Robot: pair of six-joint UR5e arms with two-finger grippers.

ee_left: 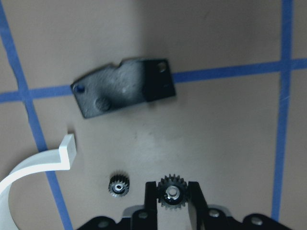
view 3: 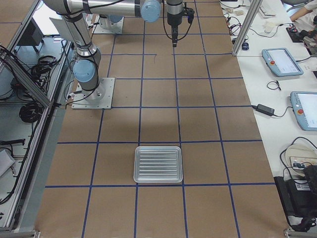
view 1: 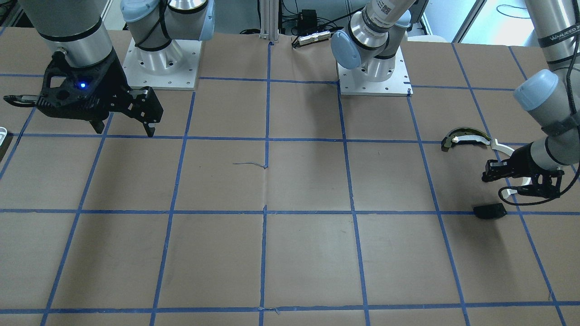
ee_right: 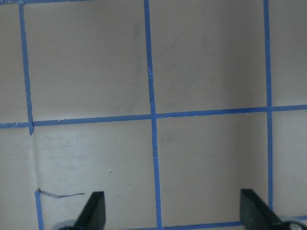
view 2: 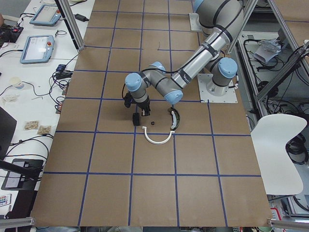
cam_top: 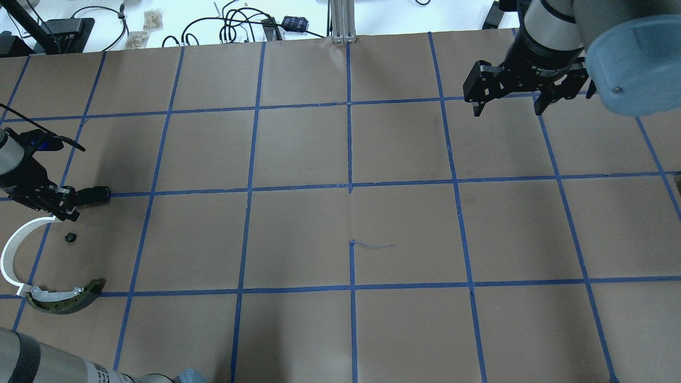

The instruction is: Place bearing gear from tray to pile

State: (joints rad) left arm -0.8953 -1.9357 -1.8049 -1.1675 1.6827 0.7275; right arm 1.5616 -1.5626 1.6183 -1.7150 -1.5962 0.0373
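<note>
In the left wrist view my left gripper (ee_left: 171, 195) is shut on a small toothed bearing gear (ee_left: 171, 192), low over the paper. A second small gear (ee_left: 117, 184) lies just beside it, also seen from overhead (cam_top: 69, 237). The pile surrounds them: a white half-ring arc (cam_top: 11, 250), a black-and-gold curved piece (cam_top: 66, 299) and a flat black plate (ee_left: 122, 86). The ribbed metal tray (view 3: 158, 164) sits at the table's other end and looks bare. My right gripper (cam_top: 508, 108) hangs open over bare paper, far from both.
Brown paper with a blue tape grid (cam_top: 349, 186) covers the table. Both arm bases (view 1: 374, 77) stand at the robot's edge. Cables and boxes (cam_top: 239, 24) lie beyond the far edge. Side benches hold tablets (view 3: 282, 62).
</note>
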